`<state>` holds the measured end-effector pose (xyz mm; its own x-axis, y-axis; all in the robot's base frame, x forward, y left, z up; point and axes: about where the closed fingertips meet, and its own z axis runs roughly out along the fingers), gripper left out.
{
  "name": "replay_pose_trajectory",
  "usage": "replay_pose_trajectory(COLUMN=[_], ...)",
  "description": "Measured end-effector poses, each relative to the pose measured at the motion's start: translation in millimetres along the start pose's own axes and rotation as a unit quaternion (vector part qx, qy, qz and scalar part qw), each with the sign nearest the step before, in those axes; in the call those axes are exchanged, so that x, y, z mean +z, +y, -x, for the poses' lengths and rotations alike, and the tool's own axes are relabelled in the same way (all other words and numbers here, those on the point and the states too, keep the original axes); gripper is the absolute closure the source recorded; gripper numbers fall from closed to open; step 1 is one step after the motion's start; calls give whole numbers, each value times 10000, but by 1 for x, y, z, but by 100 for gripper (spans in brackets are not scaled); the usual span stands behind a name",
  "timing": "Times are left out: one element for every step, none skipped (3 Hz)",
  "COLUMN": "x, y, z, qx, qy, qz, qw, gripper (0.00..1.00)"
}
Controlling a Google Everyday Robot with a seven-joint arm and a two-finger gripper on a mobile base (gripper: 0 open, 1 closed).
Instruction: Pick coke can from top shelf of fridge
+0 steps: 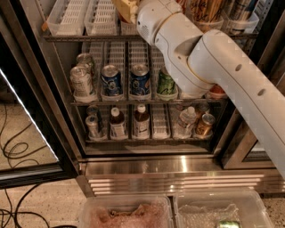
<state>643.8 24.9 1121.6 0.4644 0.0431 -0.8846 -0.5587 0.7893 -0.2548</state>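
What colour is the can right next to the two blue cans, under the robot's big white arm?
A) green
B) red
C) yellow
A: a shiny green metal can stands just right of the right-hand blue metal can, while the gripper is higher up, at the metal-railed top shelf by the picture's upper edge.

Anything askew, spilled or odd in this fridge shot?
Slightly: in the left lane of the middle shelf, the rear silver can seems to lean off upright. A clear bottle on the shelf below tilts too. No spill shows. The gripper is up at the top shelf.
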Motion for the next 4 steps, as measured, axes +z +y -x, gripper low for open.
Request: replay_pose_trajectory(x=[0,0,-13,-44], y=[0,3,6,5], z=[0,1,11,11], qx=[0,44,135,78], qy=[0,53,211,494], qz=[0,215,627,961], qw=[10000,9997,9977,9941], gripper=[100,100,100,100])
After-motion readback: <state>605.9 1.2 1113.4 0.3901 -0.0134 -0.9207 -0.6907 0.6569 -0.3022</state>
